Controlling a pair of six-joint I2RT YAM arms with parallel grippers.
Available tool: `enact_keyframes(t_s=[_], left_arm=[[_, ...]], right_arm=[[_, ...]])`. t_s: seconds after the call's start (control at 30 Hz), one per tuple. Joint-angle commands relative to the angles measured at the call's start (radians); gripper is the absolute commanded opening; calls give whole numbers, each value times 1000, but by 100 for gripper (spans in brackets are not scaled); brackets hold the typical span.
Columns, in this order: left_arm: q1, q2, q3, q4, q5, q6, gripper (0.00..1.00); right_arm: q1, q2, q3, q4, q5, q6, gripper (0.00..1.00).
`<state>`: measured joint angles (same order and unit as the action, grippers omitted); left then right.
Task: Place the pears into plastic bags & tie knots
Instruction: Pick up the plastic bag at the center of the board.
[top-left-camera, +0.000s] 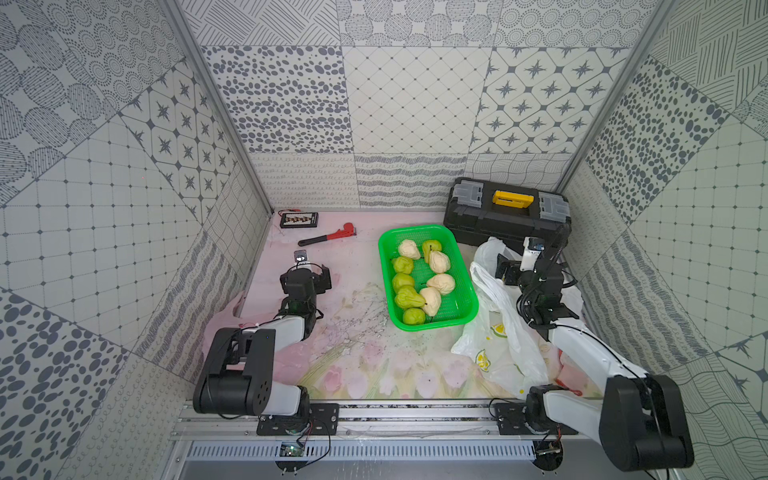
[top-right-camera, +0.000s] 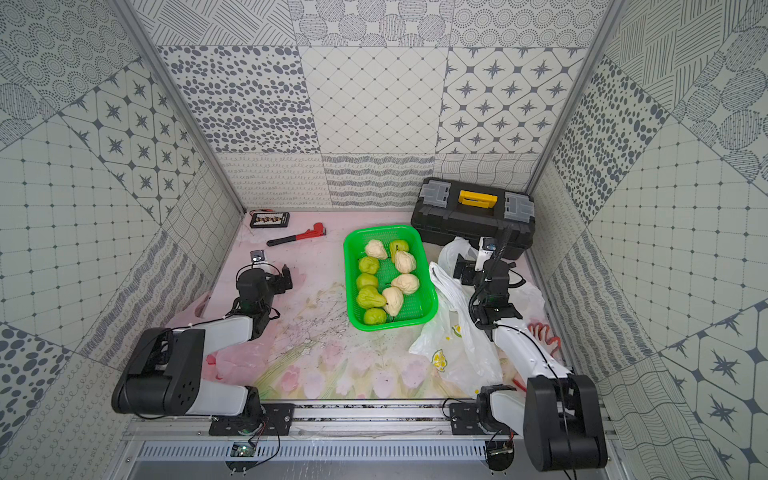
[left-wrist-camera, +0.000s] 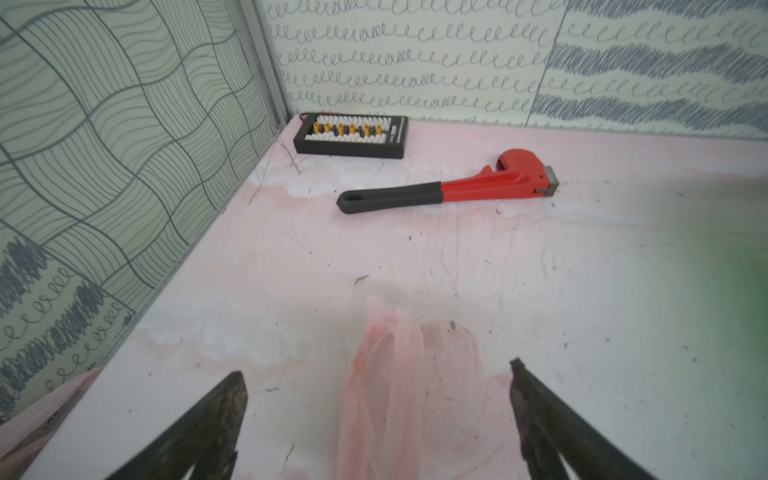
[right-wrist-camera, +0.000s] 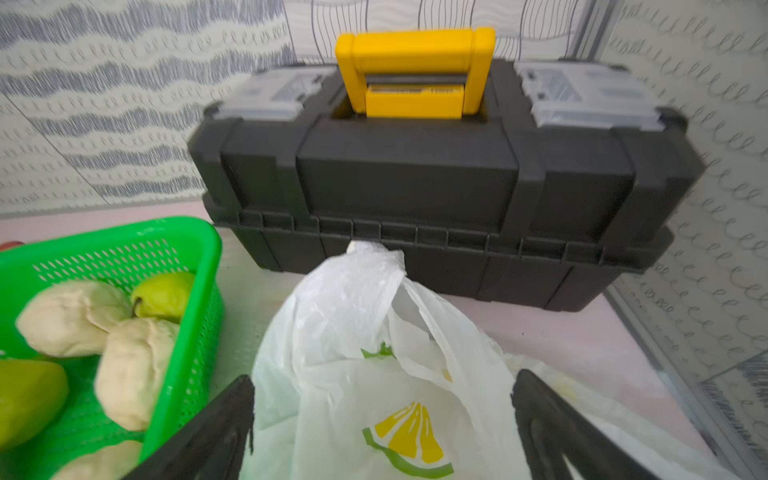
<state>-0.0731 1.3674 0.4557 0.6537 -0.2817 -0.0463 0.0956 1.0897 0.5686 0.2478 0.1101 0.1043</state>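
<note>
The pears (top-left-camera: 441, 283) all lie in a green basket (top-left-camera: 415, 229) in the middle of the counter (top-left-camera: 357, 270), a mix of green and cream fruit packed along its length. The basket's far right corner sits just beside a black toolbox (top-left-camera: 498, 224), which stands against the back wall in the right corner.

A white lemon-print bag (top-left-camera: 507, 332) sprawls from the toolbox's front down along the basket's right rim toward the counter's near edge, filling most of the room on that side. The right pincer (right-wrist-camera: 386, 376) hangs over it with its jaws wide apart. The bag's bunched top rises between them, but it may or may not touch a finger; the wrist view does not settle it.

The left pincer (left-wrist-camera: 377, 370) is also spread wide, low over the counter close to the left wall. A strip of the pink bag (left-wrist-camera: 399, 399) lies flat beneath it. A broad bare stretch of counter separates this arm from the basket's left rim. Beyond it, a red wrench (top-left-camera: 328, 237) and a small black connector board (top-left-camera: 299, 219) sit near the back left corner.
</note>
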Motion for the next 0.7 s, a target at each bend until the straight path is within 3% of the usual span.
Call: enact_keyframes(t_s=[0.0,0.07,0.17,0.2,0.27,0.3,0.37,0.43,0.47,0.57,0.67], left_arm=[[-33,-173,38,-373,-112,-112,98],[-57,-241,64,-485,-146,-164,98],[-63,-328,124,-645,-143,-249,98],[-64,-347,151,-703,-141,-284,98],[-63,-356,231,-834,-129,-357,98],[-64,-352,278,-894,-102,-385,98],[-62,-330,374,-995,-37,-439,99],[-58,-303,458,-1135,-51,-597,99],[-44,-289,492,-1163,-1,-590,98],[-32,-281,541,-1165,170,-483,79],[-60,-282,575,-1195,243,-465,78]], right_arm=[[70,-81,9,-257,136,80,98],[85,-108,76,-404,151,172,98],[70,-99,202,-629,24,269,98],[55,-95,224,-655,-59,303,98],[-9,-91,231,-622,-366,352,98],[-24,-87,248,-627,-443,382,91],[-23,-83,313,-727,-443,388,87],[-25,-92,379,-853,-356,383,88],[-25,-84,425,-926,-322,364,89],[-24,-34,521,-1087,-326,308,89],[0,-6,529,-1166,-310,303,88]])
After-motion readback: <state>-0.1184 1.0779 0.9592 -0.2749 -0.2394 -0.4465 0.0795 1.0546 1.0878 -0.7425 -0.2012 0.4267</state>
